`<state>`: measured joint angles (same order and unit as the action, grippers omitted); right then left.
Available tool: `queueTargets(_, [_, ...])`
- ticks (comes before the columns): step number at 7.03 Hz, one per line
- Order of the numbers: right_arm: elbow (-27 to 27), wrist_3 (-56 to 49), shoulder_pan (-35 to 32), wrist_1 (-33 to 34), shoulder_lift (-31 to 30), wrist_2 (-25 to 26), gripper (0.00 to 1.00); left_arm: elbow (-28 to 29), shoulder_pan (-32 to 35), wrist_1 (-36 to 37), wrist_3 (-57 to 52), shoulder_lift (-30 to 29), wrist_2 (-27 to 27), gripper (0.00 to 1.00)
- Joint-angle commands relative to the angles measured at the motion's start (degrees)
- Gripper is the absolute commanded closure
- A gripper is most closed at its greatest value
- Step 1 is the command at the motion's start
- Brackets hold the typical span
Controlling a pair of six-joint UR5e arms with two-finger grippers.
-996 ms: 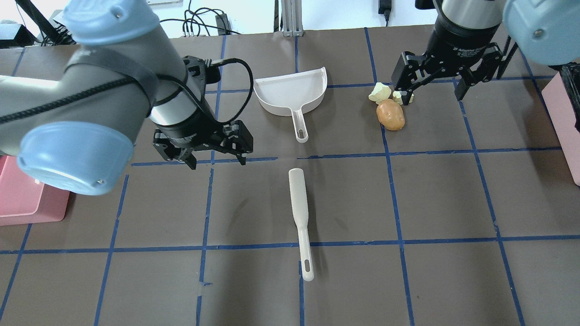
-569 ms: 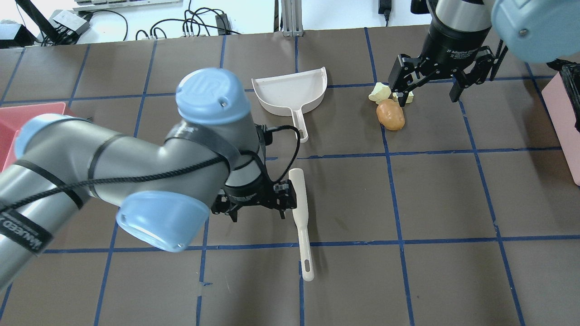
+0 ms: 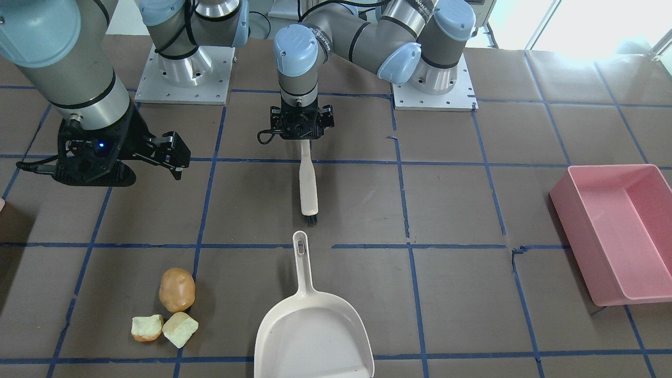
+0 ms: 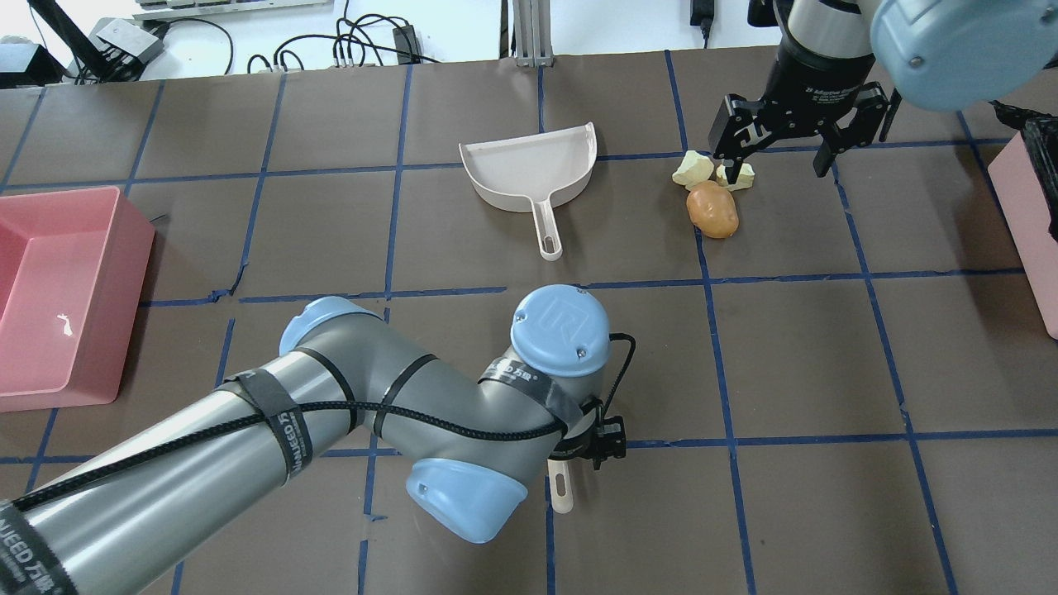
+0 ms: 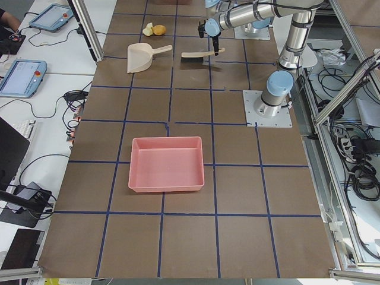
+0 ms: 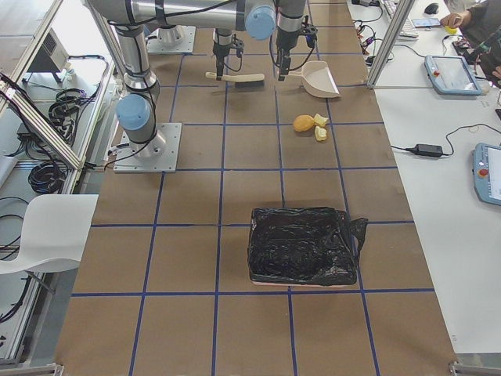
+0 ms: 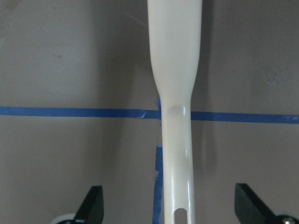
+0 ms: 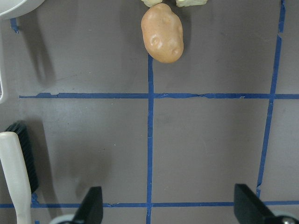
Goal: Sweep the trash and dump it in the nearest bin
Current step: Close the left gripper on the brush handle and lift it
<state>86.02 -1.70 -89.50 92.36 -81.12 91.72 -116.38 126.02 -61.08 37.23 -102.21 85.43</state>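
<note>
The trash lies together at the far right: a brown potato-like lump and two pale yellow-green chunks. My right gripper is open and empty, above the table on the near side of the trash. My left gripper is open above the white brush's handle; its fingers stand on either side of the handle, apart from it. The brush lies flat, bristles toward the dustpan. My left arm hides most of it in the overhead view.
A white dustpan lies mid-table, handle toward the brush. A pink bin stands at the table's left side. A pink bin lined with a black bag stands at the right side, nearer the trash.
My left arm has swung from the left-middle of the table toward the near side and now hangs over the brush handle. My right gripper has drifted slightly farther away.
</note>
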Motion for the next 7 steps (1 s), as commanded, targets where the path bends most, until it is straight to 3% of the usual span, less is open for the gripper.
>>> queueTargets(1, [-0.1, -0.1, -0.1, 1.2, 0.7, -0.1, 0.0, -1.5, 0.5, 1.8, -0.4, 0.0, 0.2, 0.14])
queueTargets(2, [-0.2, -0.1, -0.1, 1.8, 0.7, -0.2, 0.0, -1.5, 0.5, 1.8, -0.3, 0.2, 0.1, 0.28])
queueTargets(3, [-0.2, -0.1, -0.1, 2.0, 0.7, -0.2, 0.0, -1.5, 0.5, 1.8, -0.2, 0.4, 0.2, 0.33])
queueTargets(7, [-0.1, -0.1, 0.0, 2.0, 0.7, -0.2, 0.0, -1.5, 0.5, 1.9, -0.3, 1.1, 0.3, 0.35])
